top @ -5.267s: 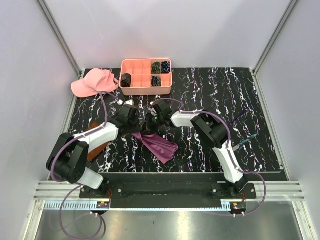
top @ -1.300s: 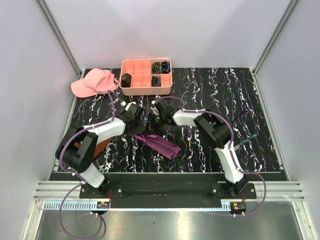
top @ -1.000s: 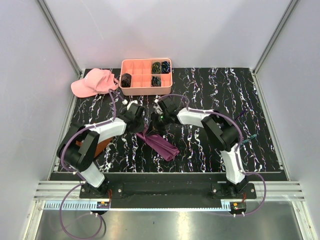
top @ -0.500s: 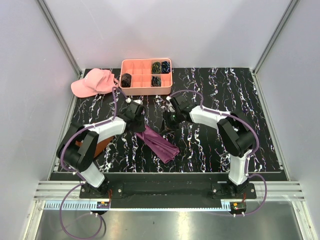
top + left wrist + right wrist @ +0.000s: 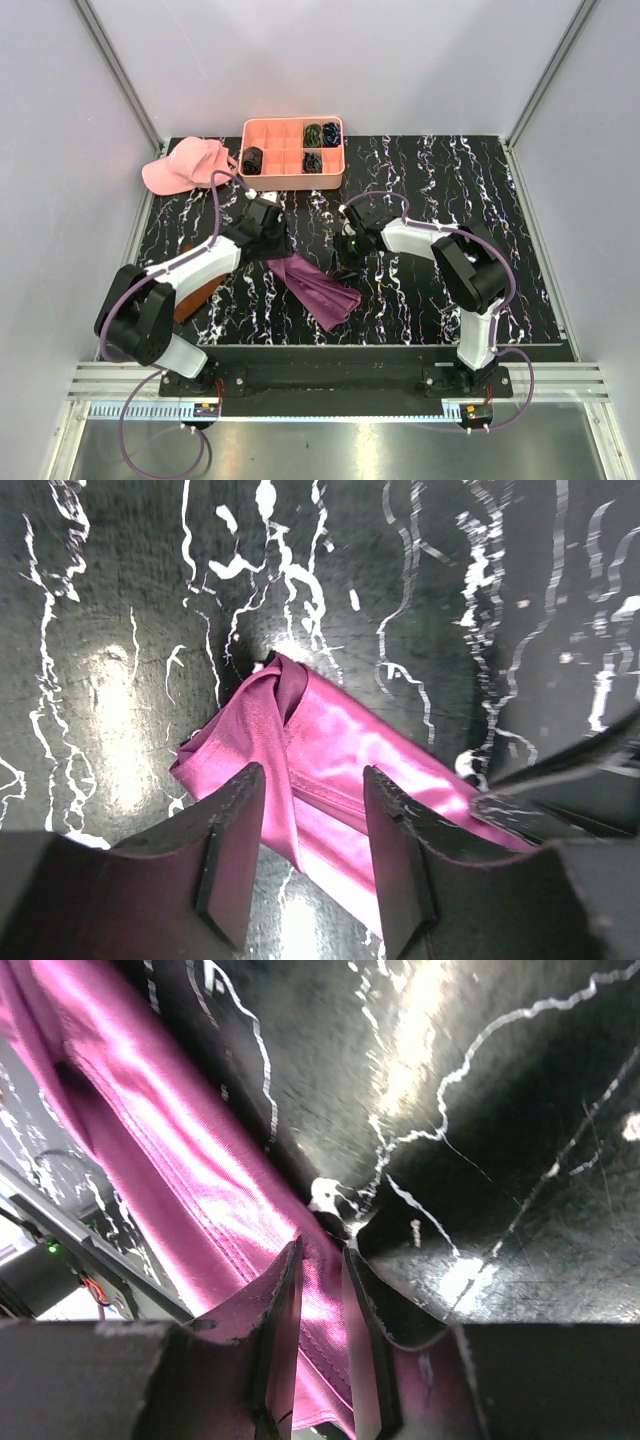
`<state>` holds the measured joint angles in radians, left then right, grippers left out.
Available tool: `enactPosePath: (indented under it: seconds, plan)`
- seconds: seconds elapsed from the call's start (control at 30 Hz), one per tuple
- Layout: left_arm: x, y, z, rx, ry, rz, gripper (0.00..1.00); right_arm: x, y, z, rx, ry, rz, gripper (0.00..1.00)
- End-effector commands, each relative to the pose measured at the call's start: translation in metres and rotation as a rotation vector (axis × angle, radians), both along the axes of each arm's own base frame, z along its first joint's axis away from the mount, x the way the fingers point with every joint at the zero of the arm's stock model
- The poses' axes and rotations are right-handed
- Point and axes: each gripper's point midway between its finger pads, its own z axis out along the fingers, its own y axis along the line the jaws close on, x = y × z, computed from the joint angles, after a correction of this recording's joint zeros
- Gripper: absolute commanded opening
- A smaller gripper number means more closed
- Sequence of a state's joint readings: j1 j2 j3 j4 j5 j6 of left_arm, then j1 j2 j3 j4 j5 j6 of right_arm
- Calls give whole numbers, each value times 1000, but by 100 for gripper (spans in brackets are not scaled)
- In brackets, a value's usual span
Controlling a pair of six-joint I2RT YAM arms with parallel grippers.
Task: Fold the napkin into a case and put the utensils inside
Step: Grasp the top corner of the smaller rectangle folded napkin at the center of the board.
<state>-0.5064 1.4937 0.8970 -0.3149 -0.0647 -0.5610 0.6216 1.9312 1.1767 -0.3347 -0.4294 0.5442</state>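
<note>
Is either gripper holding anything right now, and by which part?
The left gripper is open above the napkin, holding nothing. The right gripper has napkin cloth between its narrowly parted fingers; whether it actually pinches the cloth cannot be told.

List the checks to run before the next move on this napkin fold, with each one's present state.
1. Napkin spread flat: not ok. It lies bunched in a narrow strip.
2. Left end effector free of cloth: ok. Its jaws are open over the napkin's end.
3. Right end effector free of cloth: cannot tell. Its jaws are narrowly apart with cloth showing between them.
4. Brown cloth clear of the napkin: ok. It lies apart, to the left.
5. Utensils located: cannot tell. None is clearly visible.
</note>
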Motion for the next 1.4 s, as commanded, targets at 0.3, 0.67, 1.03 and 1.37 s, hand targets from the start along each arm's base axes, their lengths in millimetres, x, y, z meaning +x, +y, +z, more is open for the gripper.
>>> enactPosePath:
  seconds: [0.3, 0.67, 1.03, 1.37]
  plan:
    - [-35, -5, 36, -156, -14, -23, 49, -4, -8, 28, 19, -103, 70, 44]
    - [-97, -39, 36, -427, 131, -133, 42, -46, -26, 41, -199, -216, 287, 72]
    - [-102, -61, 34, -476, 158, -160, 31, -53, -29, 35, -376, -280, 375, 71]
    - [-104, -64, 31, -494, 184, -141, 28, -64, -19, 22, -444, -285, 428, 65]
